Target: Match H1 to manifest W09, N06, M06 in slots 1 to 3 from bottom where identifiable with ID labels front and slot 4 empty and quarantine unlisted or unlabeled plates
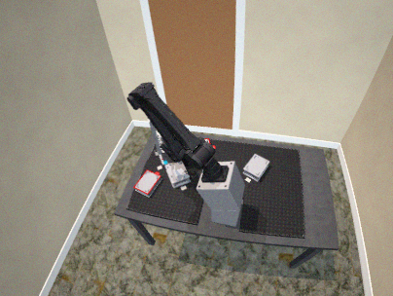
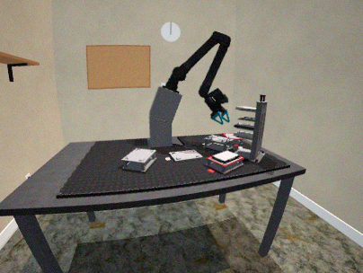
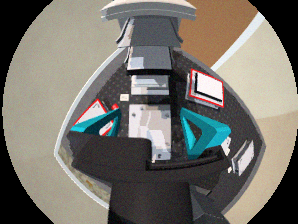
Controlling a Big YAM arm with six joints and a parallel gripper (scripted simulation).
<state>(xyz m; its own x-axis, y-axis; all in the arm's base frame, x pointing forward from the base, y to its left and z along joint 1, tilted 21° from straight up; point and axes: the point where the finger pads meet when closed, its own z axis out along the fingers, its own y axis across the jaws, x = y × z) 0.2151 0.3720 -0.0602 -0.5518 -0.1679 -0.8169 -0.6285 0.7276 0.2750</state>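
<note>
The plate hotel H1 [image 2: 257, 130] [image 3: 148, 3] stands at the table's right end in the exterior view, with plates on its shelves. Their labels are too small to read. My gripper [image 2: 220, 118] [image 3: 150, 111] is open and empty, with its teal fingers spread. It hangs in the air in front of the hotel at about the height of the middle shelves. Below it stands an empty nest. A white plate [image 1: 148, 182] [image 2: 225, 157] [image 3: 206, 87] sits in a red-framed nest beside it.
The arm's grey base block [image 1: 221, 195] [image 2: 163, 117] stands mid-table. A further plate [image 1: 256, 166] [image 2: 139, 158] lies on a nest on the other side of the base. A flat empty nest [image 2: 185, 154] lies between them. A second red-framed nest [image 3: 93, 112] shows at the left of the wrist view.
</note>
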